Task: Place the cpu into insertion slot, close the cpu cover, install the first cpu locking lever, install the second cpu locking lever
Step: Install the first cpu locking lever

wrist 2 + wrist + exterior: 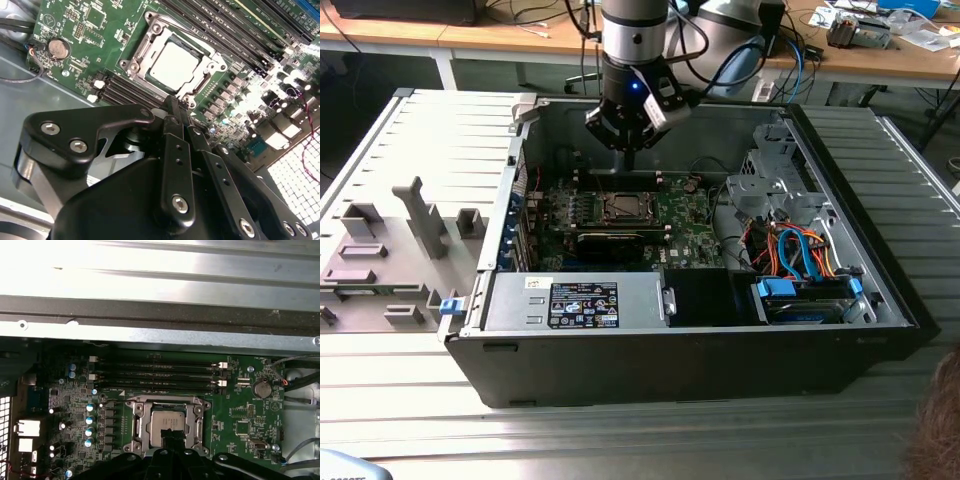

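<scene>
In the first wrist view the black gripper covers the near edge of the silvery-grey square cpu, and we cannot see that edge of the silvery metal cpu cover around it. The gripper body is cut off by that picture's edge. In the second wrist view the black linkage hides the green circuit board beside the socket, and the glare washes out the small parts there. In the exterior view the insertion slot is too small for us to tell whether the locking levers are latched. The silvery power supply box hides the board's near strip.
</scene>
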